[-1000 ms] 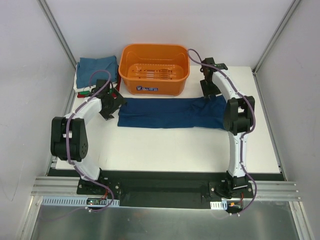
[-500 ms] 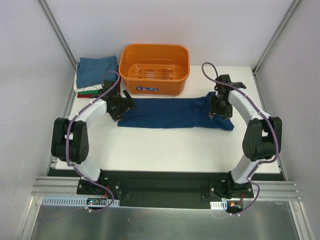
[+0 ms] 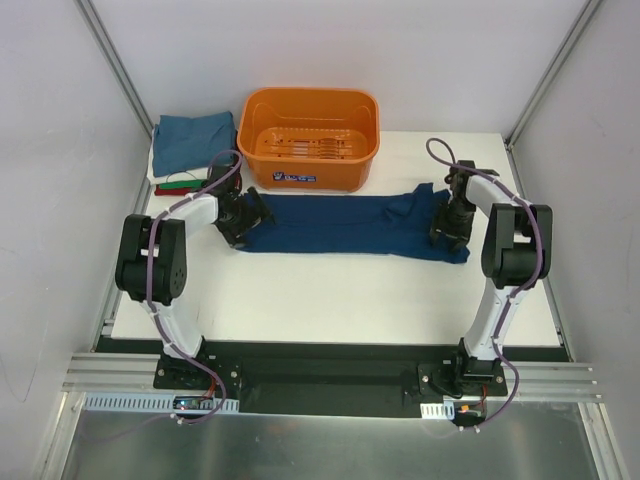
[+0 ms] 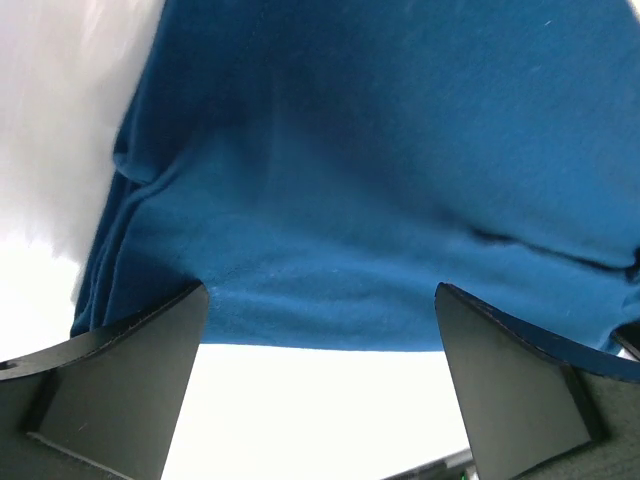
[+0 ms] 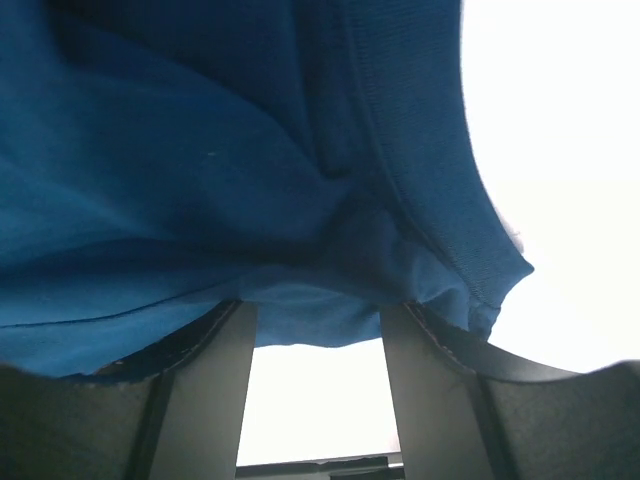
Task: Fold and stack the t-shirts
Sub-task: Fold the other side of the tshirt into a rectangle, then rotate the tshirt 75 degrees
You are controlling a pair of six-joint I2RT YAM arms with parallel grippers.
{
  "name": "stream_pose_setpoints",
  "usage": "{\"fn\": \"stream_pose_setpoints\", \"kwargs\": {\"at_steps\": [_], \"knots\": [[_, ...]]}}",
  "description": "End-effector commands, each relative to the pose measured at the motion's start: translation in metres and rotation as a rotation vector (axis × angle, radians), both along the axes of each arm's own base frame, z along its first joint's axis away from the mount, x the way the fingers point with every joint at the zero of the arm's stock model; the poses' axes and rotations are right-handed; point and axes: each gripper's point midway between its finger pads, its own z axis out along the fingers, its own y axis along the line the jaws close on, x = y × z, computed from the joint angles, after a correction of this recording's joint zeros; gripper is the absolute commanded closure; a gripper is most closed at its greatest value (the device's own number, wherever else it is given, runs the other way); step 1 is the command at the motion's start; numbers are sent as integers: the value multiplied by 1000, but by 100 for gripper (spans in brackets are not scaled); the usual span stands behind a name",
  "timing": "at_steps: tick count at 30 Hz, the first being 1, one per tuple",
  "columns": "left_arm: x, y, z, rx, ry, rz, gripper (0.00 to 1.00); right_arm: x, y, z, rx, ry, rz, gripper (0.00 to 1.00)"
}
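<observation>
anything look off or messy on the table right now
The dark blue t-shirt lies in a long strip in front of the orange basket, but its right end is bunched and creased at the right tool, not flat.

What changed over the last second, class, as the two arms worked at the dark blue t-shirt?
The left end effector moved right onto the left end of the dark blue t-shirt. The right end effector swung nearer and rightward, down to the shirt's right end. Both stand open, so nothing is gripped yet. The t-shirt, the orange basket and the folded stack stayed roughly where they were.
</observation>
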Motion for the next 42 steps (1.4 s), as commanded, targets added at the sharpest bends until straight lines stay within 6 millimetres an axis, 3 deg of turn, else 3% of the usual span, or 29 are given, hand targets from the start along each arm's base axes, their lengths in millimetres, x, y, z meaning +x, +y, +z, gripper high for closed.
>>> {"fn": "stream_pose_setpoints", "kwargs": {"at_steps": [1,7,10,13,15,16,20,23,26,30,37,41,42], "knots": [[-64,14,-22,36,183,-45,1,-15,-13,1,-23,45,-48,45],[-130,9,-24,-26,301,-80,1,-54,-15,9,-34,93,-51,44],[-160,1,-11,-55,310,-118,1,-71,-18,13,-55,104,-52,41],[-168,-8,9,-57,248,-167,1,-73,-13,28,-40,57,-26,38],[-161,-11,25,-59,178,-190,1,-65,-3,49,2,-39,19,34],[-148,-13,42,-63,104,-195,1,-61,4,58,10,-77,51,32],[-113,-4,75,20,-58,-180,1,-42,61,96,233,-280,143,16],[-82,10,91,102,-143,-134,1,-24,108,100,372,-348,186,7],[-53,9,103,86,-199,-115,1,-3,137,90,411,-341,182,5],[-34,10,109,85,-233,-97,1,20,144,72,405,-317,127,4],[-34,18,103,87,-221,-74,1,39,151,46,367,-286,127,5],[-33,24,104,100,-231,-58,1,55,169,54,380,-331,173,5],[-34,24,105,98,-232,-58,1,63,178,63,383,-359,192,5]]}}
